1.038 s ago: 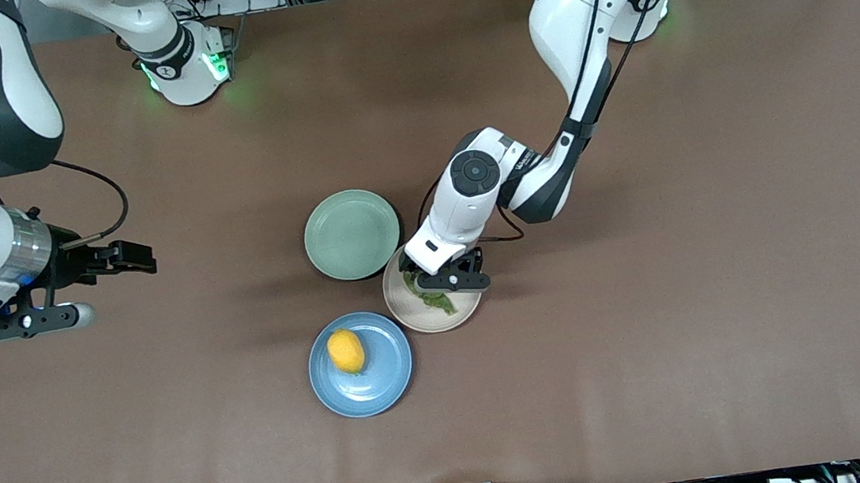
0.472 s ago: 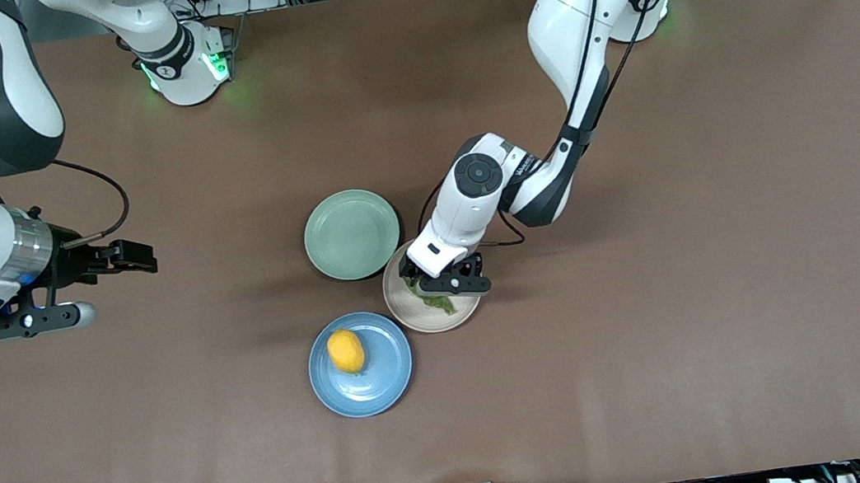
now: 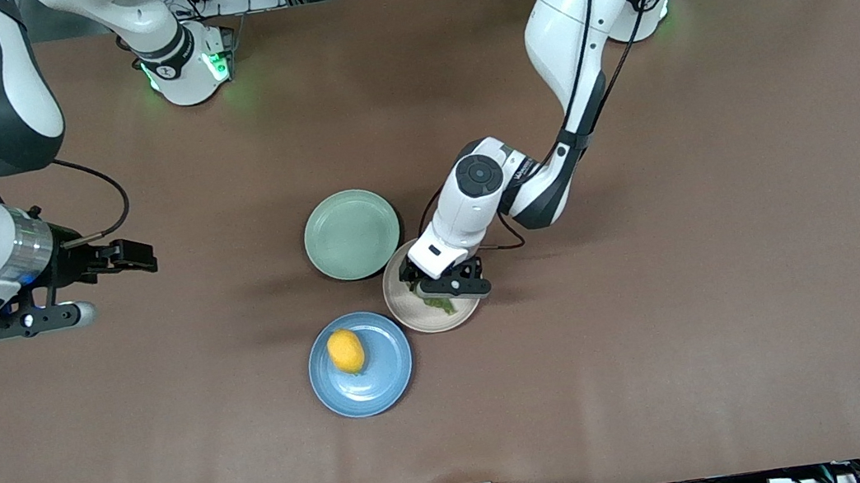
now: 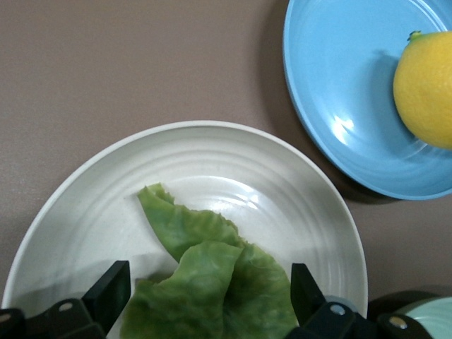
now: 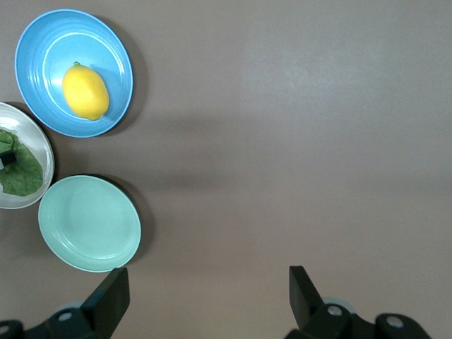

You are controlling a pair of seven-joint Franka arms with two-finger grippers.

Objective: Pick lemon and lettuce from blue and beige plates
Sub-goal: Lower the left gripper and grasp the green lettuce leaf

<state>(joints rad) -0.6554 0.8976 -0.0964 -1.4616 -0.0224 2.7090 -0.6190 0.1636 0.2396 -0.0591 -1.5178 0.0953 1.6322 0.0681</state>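
The lemon [image 3: 345, 351] lies on the blue plate [image 3: 391, 373], which is the plate nearest the front camera. Close to it, the beige plate [image 3: 417, 318] holds the green lettuce [image 3: 439, 305]. My left gripper [image 3: 443, 289] is low over the beige plate and open. In the left wrist view its fingers [image 4: 109, 293] stand on either side of the lettuce [image 4: 205, 275], not pressing it; the beige plate [image 4: 92, 205], blue plate [image 4: 332, 85] and lemon [image 4: 426, 88] also show. My right gripper [image 3: 135, 256] waits open over bare table toward the right arm's end, with nothing between its fingers [image 5: 106, 300].
A mint-green plate [image 3: 351, 233], with nothing on it, sits against the beige plate, farther from the front camera. The right wrist view shows all three plates, with the mint-green plate [image 5: 88, 222] closest to the right gripper. Brown table surrounds the plates.
My left gripper has sunk a little lower onto the beige plate, covering more of the lettuce. The right arm has not moved.
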